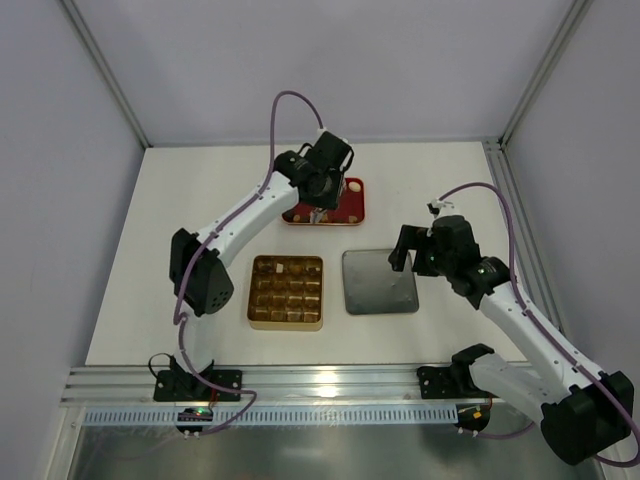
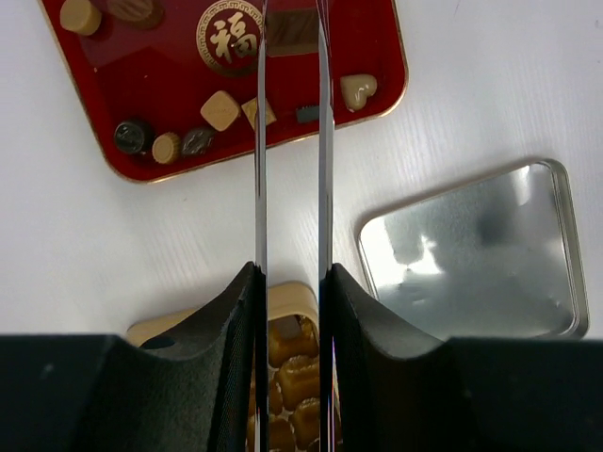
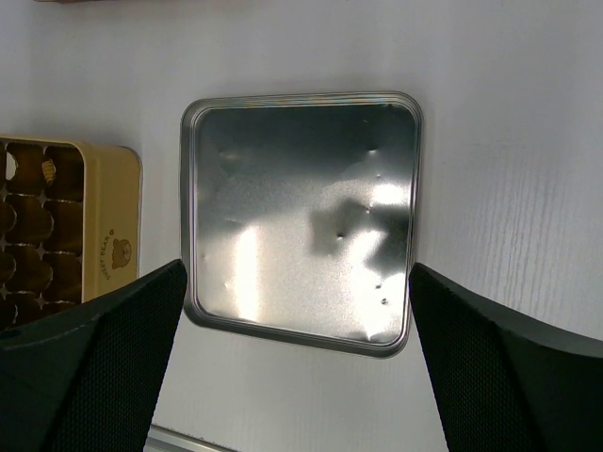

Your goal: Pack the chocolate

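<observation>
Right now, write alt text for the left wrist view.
The left gripper pinches a dark brown chocolate between its thin fingers above a red tray holding loose chocolates. Nearer the camera on the white table lie a gold gridded box and a silver lid.

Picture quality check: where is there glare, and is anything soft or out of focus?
Right wrist: bright glare patches on the silver tin lid, its dents sharp; the fingers loom dark in the corners. Left wrist: the lid glares too, while the red tray and its chocolates are sharp. Top external: even light, mild shine on the aluminium rail.
</observation>
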Tool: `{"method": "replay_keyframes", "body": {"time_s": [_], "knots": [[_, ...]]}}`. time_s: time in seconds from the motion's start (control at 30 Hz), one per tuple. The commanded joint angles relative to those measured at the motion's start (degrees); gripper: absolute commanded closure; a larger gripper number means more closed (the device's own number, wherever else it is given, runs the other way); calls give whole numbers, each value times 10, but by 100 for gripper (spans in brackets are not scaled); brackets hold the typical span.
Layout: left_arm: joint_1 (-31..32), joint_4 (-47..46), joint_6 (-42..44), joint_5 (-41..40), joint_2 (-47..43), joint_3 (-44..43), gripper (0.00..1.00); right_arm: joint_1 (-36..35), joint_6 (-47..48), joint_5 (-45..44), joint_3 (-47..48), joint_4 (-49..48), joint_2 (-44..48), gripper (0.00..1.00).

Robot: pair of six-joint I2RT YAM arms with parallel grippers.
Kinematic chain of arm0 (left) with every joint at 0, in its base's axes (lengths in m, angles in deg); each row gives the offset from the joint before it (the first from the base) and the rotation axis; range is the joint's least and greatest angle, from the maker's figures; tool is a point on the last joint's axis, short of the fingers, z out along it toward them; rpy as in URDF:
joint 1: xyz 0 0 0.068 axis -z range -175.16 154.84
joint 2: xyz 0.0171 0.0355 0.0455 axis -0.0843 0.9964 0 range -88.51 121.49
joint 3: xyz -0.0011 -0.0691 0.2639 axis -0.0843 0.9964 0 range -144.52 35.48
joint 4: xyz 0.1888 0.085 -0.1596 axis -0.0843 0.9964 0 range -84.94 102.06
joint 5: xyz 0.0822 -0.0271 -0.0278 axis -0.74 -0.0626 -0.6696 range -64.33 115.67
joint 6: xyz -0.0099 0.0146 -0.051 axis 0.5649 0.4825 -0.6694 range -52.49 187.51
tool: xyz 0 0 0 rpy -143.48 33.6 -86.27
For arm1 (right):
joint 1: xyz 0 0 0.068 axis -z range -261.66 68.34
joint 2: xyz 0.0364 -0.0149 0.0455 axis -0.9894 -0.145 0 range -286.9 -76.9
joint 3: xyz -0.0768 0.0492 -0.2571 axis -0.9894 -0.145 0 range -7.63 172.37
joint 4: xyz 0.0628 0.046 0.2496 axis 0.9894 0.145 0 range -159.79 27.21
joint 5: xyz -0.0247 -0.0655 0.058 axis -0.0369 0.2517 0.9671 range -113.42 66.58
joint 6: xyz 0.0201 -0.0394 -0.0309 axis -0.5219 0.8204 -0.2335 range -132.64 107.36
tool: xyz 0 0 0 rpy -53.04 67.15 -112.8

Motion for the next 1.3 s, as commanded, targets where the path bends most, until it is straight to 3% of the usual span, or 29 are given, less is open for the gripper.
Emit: {"method": "replay_keyframes", "body": {"time_s": [0.0, 0.83, 1.27], "knots": [[-4, -10, -1, -5, -76, 33, 69, 2, -2, 4, -5, -29, -6, 0], [-2, 93, -91, 20, -552, 442, 67, 0, -31, 55, -4, -117, -100, 0], [-3, 130, -129, 30, -667, 565, 67, -8, -44, 44, -18, -115, -91, 0]]}}
